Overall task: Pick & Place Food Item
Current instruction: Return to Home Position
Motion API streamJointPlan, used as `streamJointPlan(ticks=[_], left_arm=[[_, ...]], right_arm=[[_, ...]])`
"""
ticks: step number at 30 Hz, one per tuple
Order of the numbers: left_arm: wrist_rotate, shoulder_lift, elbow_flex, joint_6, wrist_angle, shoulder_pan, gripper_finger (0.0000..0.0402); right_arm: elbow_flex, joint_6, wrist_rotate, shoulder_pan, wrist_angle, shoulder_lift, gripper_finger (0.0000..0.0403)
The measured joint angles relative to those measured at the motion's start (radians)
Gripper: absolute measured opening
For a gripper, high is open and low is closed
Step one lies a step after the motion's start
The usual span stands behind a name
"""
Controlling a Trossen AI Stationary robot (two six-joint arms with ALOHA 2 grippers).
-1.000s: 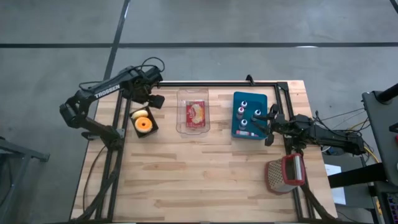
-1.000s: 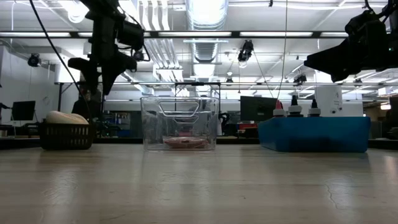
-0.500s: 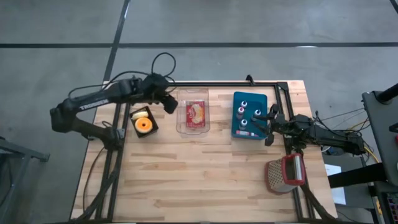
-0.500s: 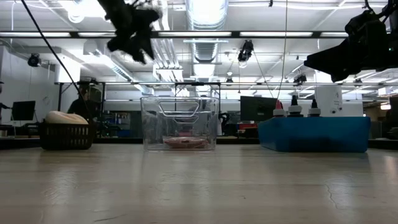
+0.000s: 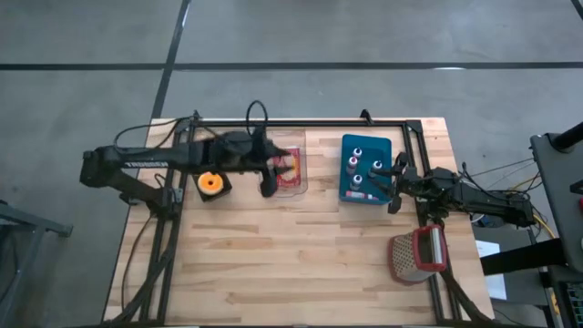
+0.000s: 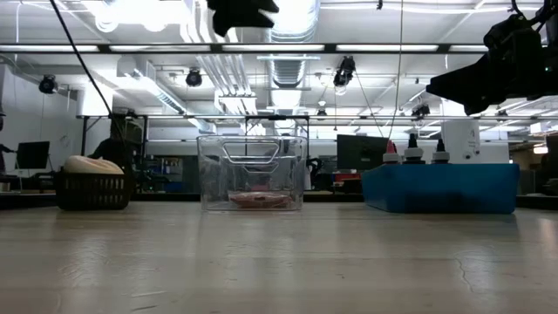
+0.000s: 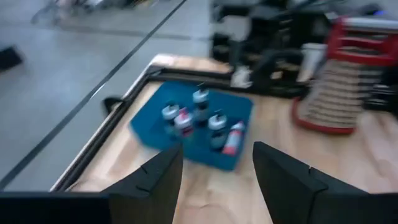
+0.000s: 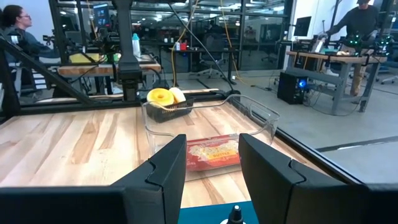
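Observation:
A clear container [image 5: 290,169] at the table's far middle holds a red food packet [image 5: 290,164], which also shows in the right wrist view [image 8: 214,152]. A black basket [image 5: 211,183] to its left holds orange and pale food [image 8: 166,99]. My left gripper [image 5: 269,178] is open and empty, high over the container's left side; in the low view it is at the top [image 6: 240,13]. Its wrist view [image 7: 217,186] looks toward the blue tray [image 7: 193,124]. My right gripper [image 5: 393,187] is open and empty beside the blue tray [image 5: 366,169], and waits.
The blue tray holds several small bottles at the far right. A red grater [image 5: 419,255] lies near the table's right edge. A black frame rail [image 5: 310,123] runs along the far edge. Bare wood [image 5: 301,264] fills the near half.
My left gripper has swung from above the black basket toward the table's right edge, to over the clear container's left side, rising in the low view and turning to face the blue tray. The food in the basket and the packet have stayed put.

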Motion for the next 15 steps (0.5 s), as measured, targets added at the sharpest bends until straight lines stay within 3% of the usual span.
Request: streamJointPlan(ticks=[8,15], left_arm=[[-0.033,-0.082,-0.228,0.082,0.342,-0.09,0.02],[-0.024,-0.212,-0.405,0.106,0.431,-0.093,0.02]], right_arm=[[0.0,-0.001,0.0,0.0,0.0,0.0,0.0141],[0.0,0.001,0.0,0.0,0.0,0.0,0.0141]])
